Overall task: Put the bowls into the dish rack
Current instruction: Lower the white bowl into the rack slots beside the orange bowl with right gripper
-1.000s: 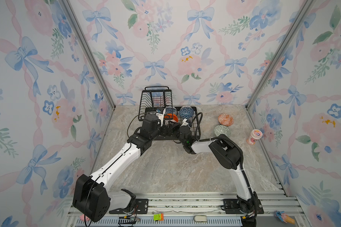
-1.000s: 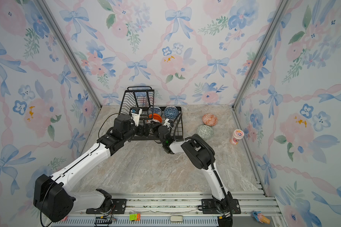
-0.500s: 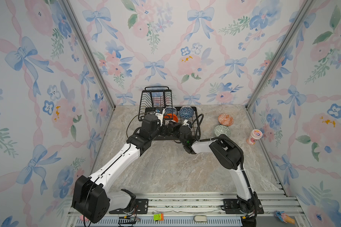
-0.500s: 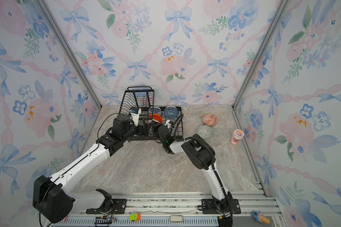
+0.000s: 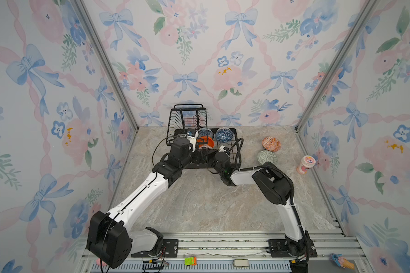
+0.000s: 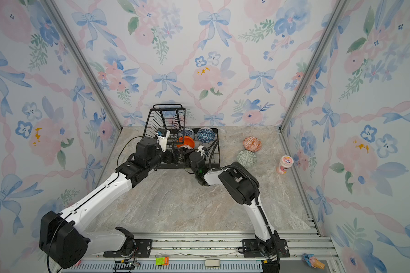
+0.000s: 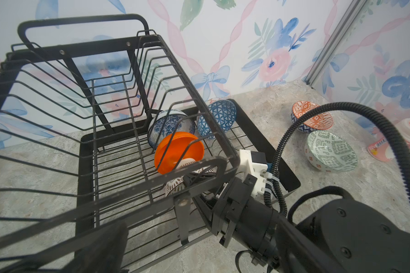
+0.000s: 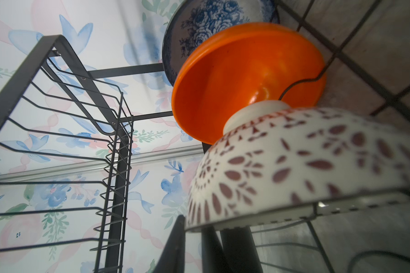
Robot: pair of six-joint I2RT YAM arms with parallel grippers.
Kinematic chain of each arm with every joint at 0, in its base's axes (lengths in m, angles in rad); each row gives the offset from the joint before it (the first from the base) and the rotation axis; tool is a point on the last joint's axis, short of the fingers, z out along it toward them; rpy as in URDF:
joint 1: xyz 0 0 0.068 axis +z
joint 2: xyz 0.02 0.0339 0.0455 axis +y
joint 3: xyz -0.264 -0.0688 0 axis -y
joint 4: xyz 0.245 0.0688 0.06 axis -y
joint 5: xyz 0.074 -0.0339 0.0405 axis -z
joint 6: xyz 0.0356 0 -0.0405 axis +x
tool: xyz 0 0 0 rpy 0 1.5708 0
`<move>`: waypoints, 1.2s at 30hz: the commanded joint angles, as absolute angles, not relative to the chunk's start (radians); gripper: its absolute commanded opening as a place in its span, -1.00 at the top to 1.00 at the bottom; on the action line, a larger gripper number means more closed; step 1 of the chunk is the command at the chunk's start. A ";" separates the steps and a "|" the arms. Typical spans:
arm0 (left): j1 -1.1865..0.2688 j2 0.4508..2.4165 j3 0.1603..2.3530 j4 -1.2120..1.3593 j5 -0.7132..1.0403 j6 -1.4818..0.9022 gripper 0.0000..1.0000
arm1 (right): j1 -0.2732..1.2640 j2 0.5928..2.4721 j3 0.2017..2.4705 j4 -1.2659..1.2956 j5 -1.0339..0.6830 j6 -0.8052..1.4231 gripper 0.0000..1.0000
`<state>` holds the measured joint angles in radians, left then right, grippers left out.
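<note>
my right claw (image 8: 202, 234) is in at the near end of the dish rack (image 7: 92, 48), down on the lower tray, with its fingers (image 8: 175, 245) either side of the rim of the white bowl with dark petals (image 8: 305, 165). i cannot tell whether they are pinching that rim or standing slack around it. that bowl stands on edge right at the claw's tips, resting on the tray wires, its foot turned away from the claw and up against the hollow of the orange bowl (image 8: 234, 78). straight beyond the orange one, farther from the claw, the blue-white floral bowl (image 7: 168, 125) stands on edge too, and the blue geometric bowl (image 7: 217, 118) stands just beside it at the tray's far end. my left claw (image 6: 172, 156) hangs just beside the right claw at the same near end of the rack, by the raised basket's near handle, spread wide with nothing in it. well off to the right claw's outer side, out on the bench (image 5: 199, 201), the orange-white patterned bowl (image 5: 271, 144) and the pale green bowl (image 5: 266, 157) sit near each other, with a pink cup (image 5: 305, 164) farther out.
</note>
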<state>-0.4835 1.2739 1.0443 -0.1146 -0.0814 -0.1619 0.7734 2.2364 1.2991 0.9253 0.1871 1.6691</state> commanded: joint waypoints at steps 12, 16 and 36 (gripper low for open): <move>-0.478 1.256 1.031 -0.118 -0.094 -0.154 -0.96 | 0.779 2.182 1.256 0.882 0.176 1.645 0.60; -0.477 1.256 1.030 -0.118 -0.095 -0.153 -0.96 | 0.774 2.169 1.249 0.884 0.172 1.633 0.54; -0.478 1.255 1.029 -0.117 -0.101 -0.148 -0.96 | 0.766 2.082 1.195 0.861 0.177 1.555 0.35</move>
